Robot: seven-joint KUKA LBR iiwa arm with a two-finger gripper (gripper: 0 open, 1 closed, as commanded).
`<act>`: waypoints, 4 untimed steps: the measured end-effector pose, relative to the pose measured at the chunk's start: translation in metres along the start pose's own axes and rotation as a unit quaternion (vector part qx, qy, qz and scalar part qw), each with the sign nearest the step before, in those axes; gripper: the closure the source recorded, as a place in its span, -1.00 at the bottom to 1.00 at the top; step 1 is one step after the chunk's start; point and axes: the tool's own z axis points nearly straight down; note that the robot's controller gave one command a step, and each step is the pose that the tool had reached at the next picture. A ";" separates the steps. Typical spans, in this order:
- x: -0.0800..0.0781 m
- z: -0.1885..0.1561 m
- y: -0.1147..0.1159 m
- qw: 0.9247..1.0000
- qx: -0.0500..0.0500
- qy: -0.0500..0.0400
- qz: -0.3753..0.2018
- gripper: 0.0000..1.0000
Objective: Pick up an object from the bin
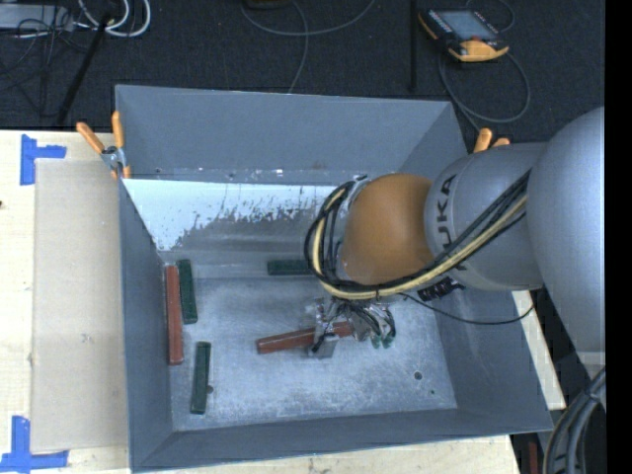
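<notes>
The brown stick (288, 342) is lying flat near the middle of the bin (276, 136) floor, its right end reaching under the pincer (331, 336). It is appearing light, stiff and narrow, so gripping it across its width is looking soundest, though an end hold is risking tilt. The pincer is sitting low at that end. Whether it is released or clenched cannot be told.

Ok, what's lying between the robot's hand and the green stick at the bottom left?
A reddish-brown stick lies flat between the hand and the green stick, its right end at the hand, seen in the camera view.
</notes>
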 end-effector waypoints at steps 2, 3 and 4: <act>0.000 0.000 0.000 1.000 0.000 0.000 0.001 1.00; 0.000 0.000 0.000 1.000 0.000 0.000 0.001 -1.00; 0.000 0.000 0.000 1.000 0.000 0.000 0.001 1.00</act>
